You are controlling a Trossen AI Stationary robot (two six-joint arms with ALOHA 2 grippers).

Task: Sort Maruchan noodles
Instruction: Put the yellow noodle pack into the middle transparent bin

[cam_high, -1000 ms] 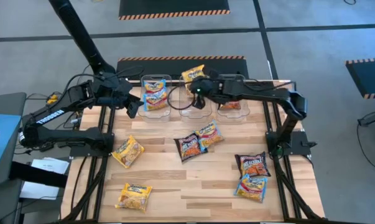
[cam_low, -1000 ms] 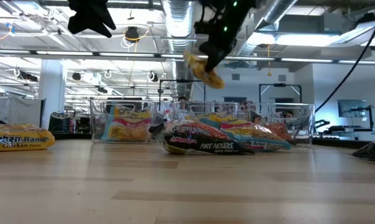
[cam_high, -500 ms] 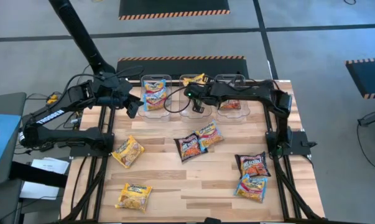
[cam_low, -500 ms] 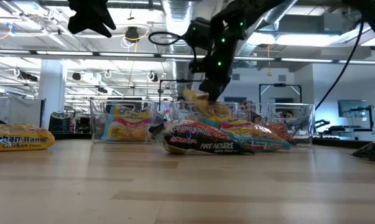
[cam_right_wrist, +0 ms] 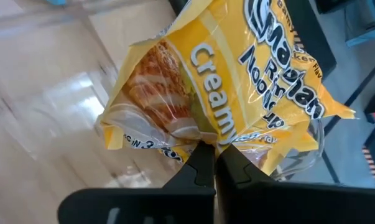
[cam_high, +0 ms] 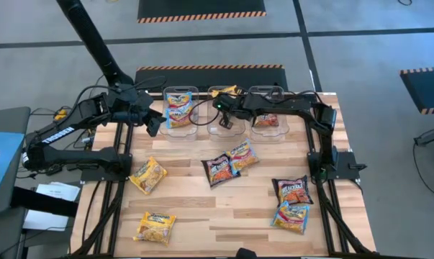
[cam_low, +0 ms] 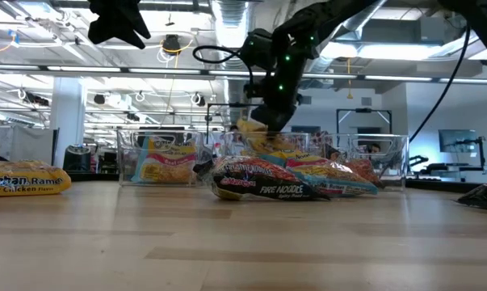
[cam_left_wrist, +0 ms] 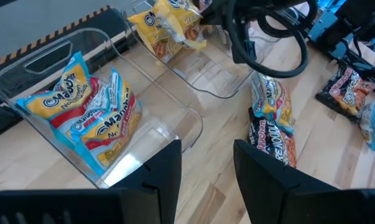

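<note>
My right gripper (cam_high: 222, 107) is shut on a yellow noodle packet (cam_right_wrist: 224, 81) and holds it low over the far end of the middle clear bin (cam_high: 226, 119). The left bin (cam_left_wrist: 81, 68) holds blue-pink packets (cam_left_wrist: 91, 115). A reddish packet lies in the right bin (cam_high: 268, 119). Flat on the table lie two yellow packets (cam_high: 148, 175) (cam_high: 155, 226), two maroon ones (cam_high: 218, 170) (cam_high: 294, 191) and two blue-pink ones (cam_high: 242, 156) (cam_high: 292, 216). My left gripper (cam_left_wrist: 207, 162) hangs open in the air beside the left bin, with nothing between its fingers. My right gripper pinches the yellow packet's edge (cam_right_wrist: 206, 138) between its two shut fingertips (cam_right_wrist: 203, 163). The fingers slant down from the table's right side. The packet sticks out tilted beyond the fingertips, partly down inside the middle bin (cam_low: 255, 129); whether it touches the bin's floor cannot be seen.
The three clear bins stand in a row along the table's far edge. A black cable (cam_left_wrist: 262, 43) loops from the right arm over the middle bin. Bare wood (cam_high: 224, 216) lies open between the loose packets near the front.
My right gripper has gone down and a little toward the table's left, tipping further downward, still shut on the yellow packet. The packet has come from well above the bins down into the middle bin's far end.
</note>
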